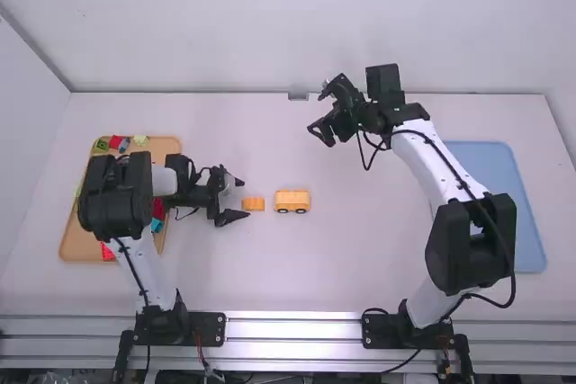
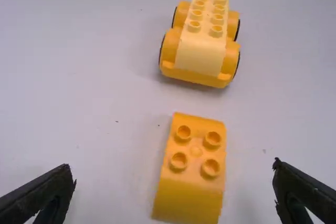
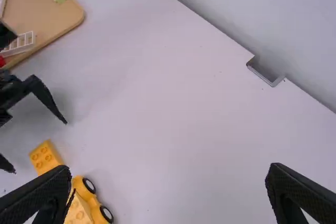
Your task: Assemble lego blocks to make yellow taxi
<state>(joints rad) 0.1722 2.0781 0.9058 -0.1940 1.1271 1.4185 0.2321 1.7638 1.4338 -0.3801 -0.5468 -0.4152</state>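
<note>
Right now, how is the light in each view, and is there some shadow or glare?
High view: bright glare along the metal rails; left wrist view: diffuse light, soft shadow by the wheeled base; right wrist view: faint shadow on the table near the left gripper.

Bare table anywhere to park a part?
Free: table between the yellow wheeled base and the right arm; also from that base toward the metal rail. Crowded: left gripper, yellow 2x2 brick and wheeled base, in a close row.
</note>
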